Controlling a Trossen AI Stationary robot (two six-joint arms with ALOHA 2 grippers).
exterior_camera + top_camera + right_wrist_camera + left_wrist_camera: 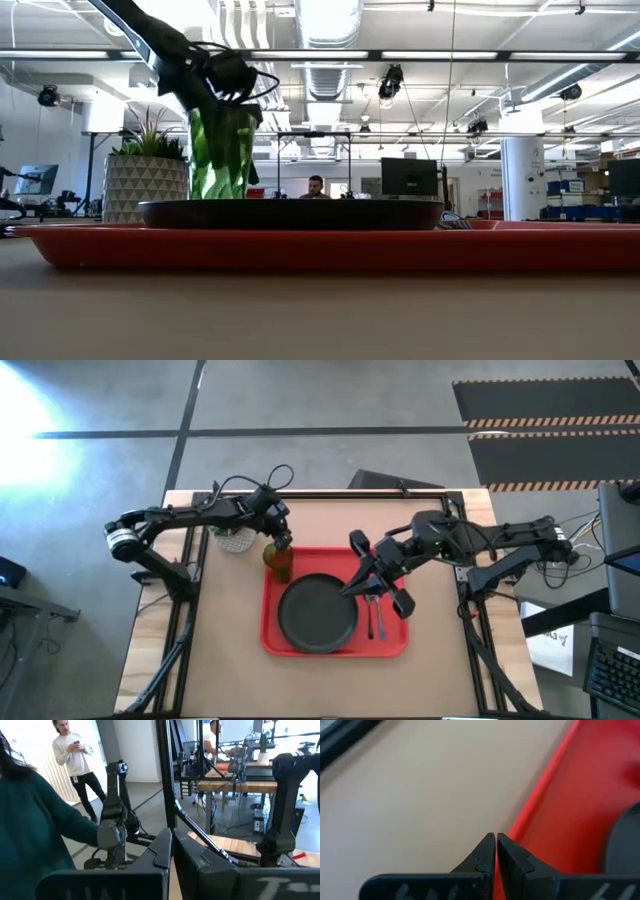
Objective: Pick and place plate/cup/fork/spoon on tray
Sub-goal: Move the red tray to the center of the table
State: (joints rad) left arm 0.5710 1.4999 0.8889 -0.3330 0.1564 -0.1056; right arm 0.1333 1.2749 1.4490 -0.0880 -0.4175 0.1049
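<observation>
The red tray point(390, 645) lies mid-table and fills the low view's width point(320, 248). On it rest the dark plate point(317, 612) point(290, 213) and, side by side to the plate's right, the spoon point(370, 616) and the blue-handled fork point(381, 625). The olive-green cup point(279, 563) point(222, 150) stands upright at the tray's far left corner. My left gripper point(283, 541) point(496, 836) is shut just above the cup, over the tray's far rim. My right gripper point(356, 582) point(172, 834) is shut, raised high over the tray's right half, and points level. My left gripper's shut fingers slant down from the far left, right over the cup's rim. Nothing lies between the fingers point(485, 851) in the left wrist view, and the cup itself does not show there. Whether they touch the cup, I cannot tell.
A white patterned pot with a green plant point(236, 540) point(146, 185) stands just beyond the tray's far left corner, beside the cup. Bare table lies left, right and in front of the tray. People stand in the room beyond point(75, 755) point(316, 187).
</observation>
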